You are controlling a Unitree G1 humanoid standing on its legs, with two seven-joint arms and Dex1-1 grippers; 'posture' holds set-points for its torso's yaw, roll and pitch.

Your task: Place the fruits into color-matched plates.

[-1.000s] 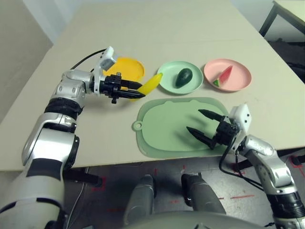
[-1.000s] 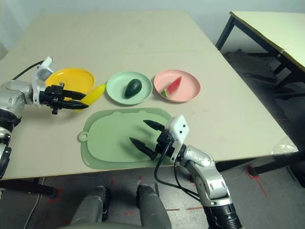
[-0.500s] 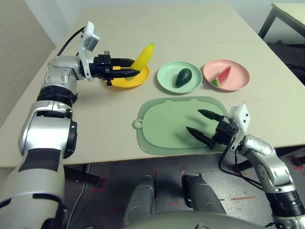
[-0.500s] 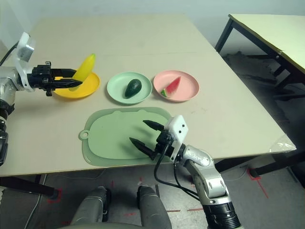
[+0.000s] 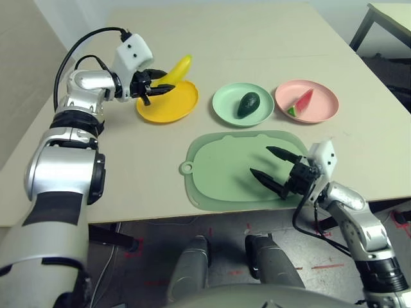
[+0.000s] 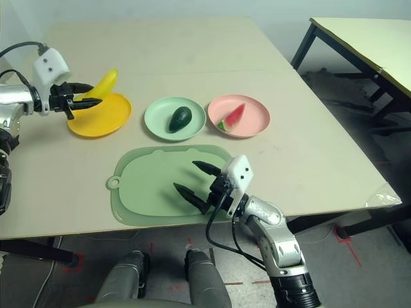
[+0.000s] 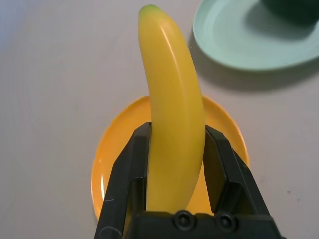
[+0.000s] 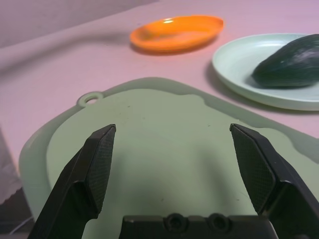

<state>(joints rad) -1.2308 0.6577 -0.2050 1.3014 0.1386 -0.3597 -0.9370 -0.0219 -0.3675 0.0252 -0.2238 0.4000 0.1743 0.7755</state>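
Green avocado (image 5: 248, 104) and red watermelon wedge (image 5: 300, 102) already lay in matching plates; only the banana (image 7: 172, 119) remained, clamped by the left gripper (image 7: 175, 164) above the yellow-orange plate (image 5: 168, 110); the right gripper (image 8: 177, 167) gaped empty.

The banana (image 7: 172, 104) runs down between the left gripper (image 7: 177, 164) fingers, so its lower end is hidden behind the black housing. In the left wrist view the avocado (image 7: 291, 7) is cut off at the edge, and banana and fingers cover the yellow plate (image 7: 107, 169) middle.
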